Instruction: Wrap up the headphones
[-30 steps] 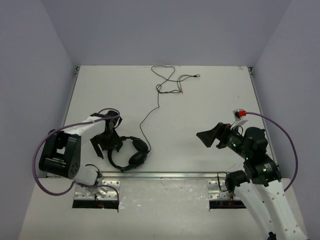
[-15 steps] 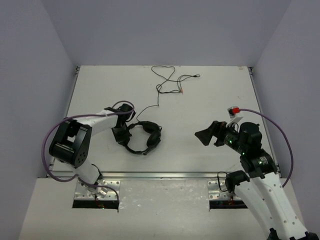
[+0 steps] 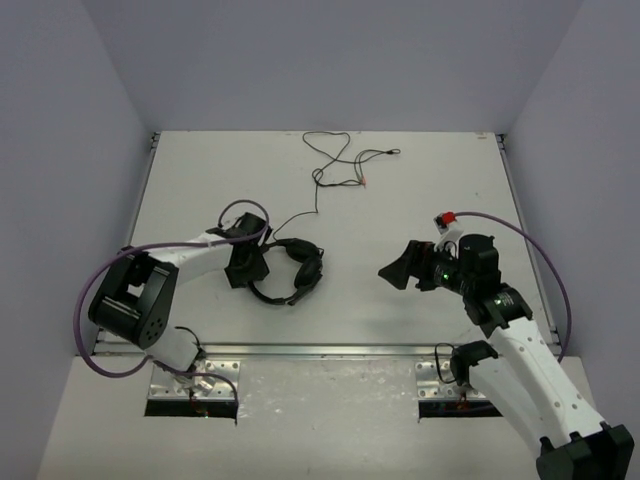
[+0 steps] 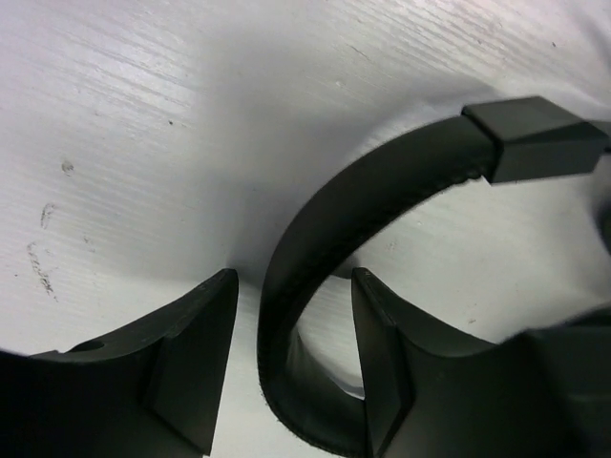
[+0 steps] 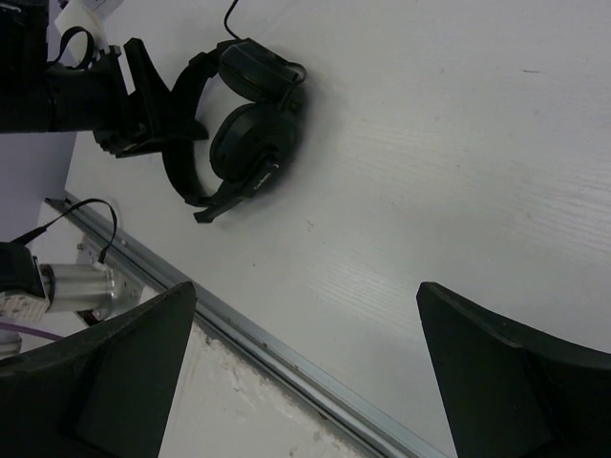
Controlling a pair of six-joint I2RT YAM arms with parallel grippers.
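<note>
The black headphones (image 3: 290,270) lie on the white table left of centre, earcups to the right. Their thin black cable (image 3: 318,185) runs up to loose loops at the far edge. My left gripper (image 3: 248,268) stands over the headband (image 4: 382,191); in the left wrist view (image 4: 294,286) the jaws are apart on either side of the band, with bare table showing between the left finger (image 4: 191,353) and the band. My right gripper (image 3: 395,272) is wide open and empty, well to the right, pointing toward the headphones (image 5: 243,124).
A metal rail (image 3: 320,350) runs along the table's near edge, also seen in the right wrist view (image 5: 286,353). Thick purple robot cables (image 3: 100,290) loop off each arm. Grey walls enclose the table on three sides.
The left gripper moved the headphones from the near edge up and to the right toward the table's middle, then slowed. The right gripper moved left toward them.
</note>
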